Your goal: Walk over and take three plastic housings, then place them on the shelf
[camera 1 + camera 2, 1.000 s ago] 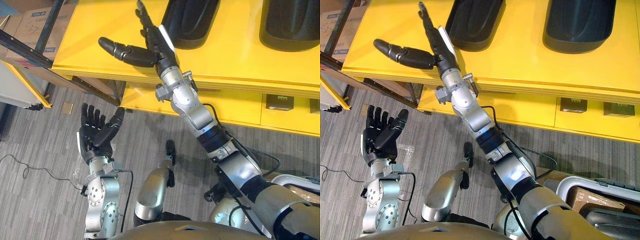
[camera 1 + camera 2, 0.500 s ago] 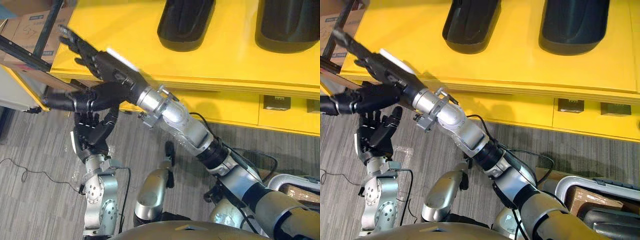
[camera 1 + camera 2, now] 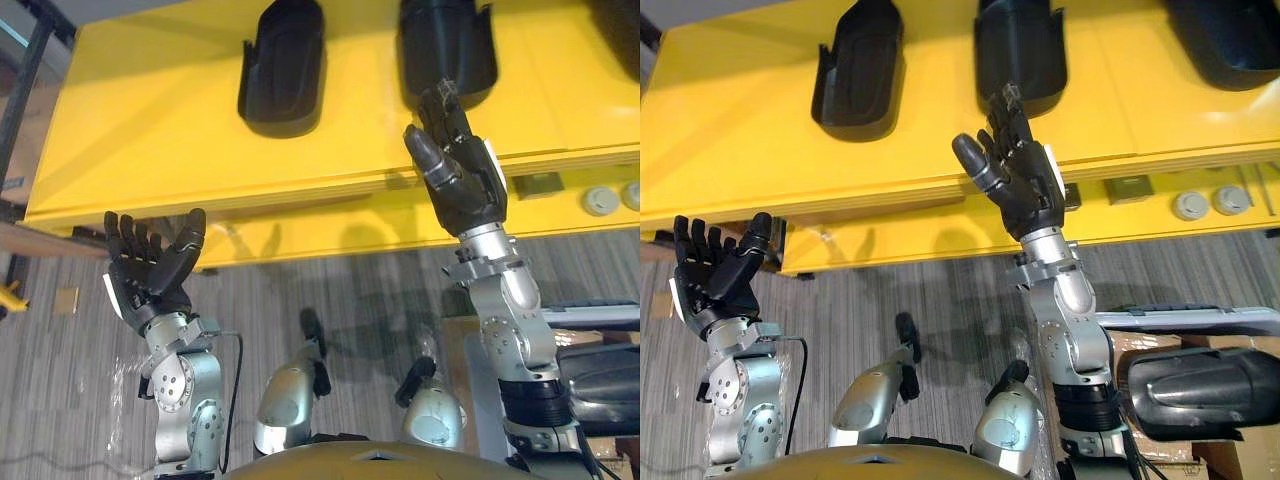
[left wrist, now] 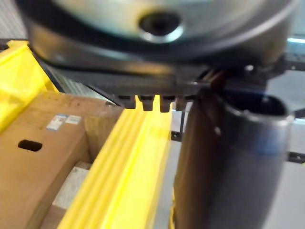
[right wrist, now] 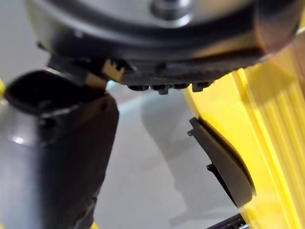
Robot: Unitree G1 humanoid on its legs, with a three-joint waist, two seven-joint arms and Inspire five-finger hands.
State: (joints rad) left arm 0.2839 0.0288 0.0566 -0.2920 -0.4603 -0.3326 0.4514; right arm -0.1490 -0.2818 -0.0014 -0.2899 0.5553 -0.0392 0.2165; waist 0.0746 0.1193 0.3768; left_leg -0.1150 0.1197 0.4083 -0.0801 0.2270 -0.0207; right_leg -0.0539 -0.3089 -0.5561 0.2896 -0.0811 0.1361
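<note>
Black plastic housings point(image 3: 283, 65) lie on the yellow shelf point(image 3: 130, 140); right hand point(image 3: 465, 185) and left hand point(image 3: 145, 275) are spread, empty. Stiff, light shells, I judge (slick too): grip across a side wall

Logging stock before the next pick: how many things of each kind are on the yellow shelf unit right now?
Black plastic housings: 3
Round grey discs: 2
Small dark boxes: 2
Total: 7
</note>
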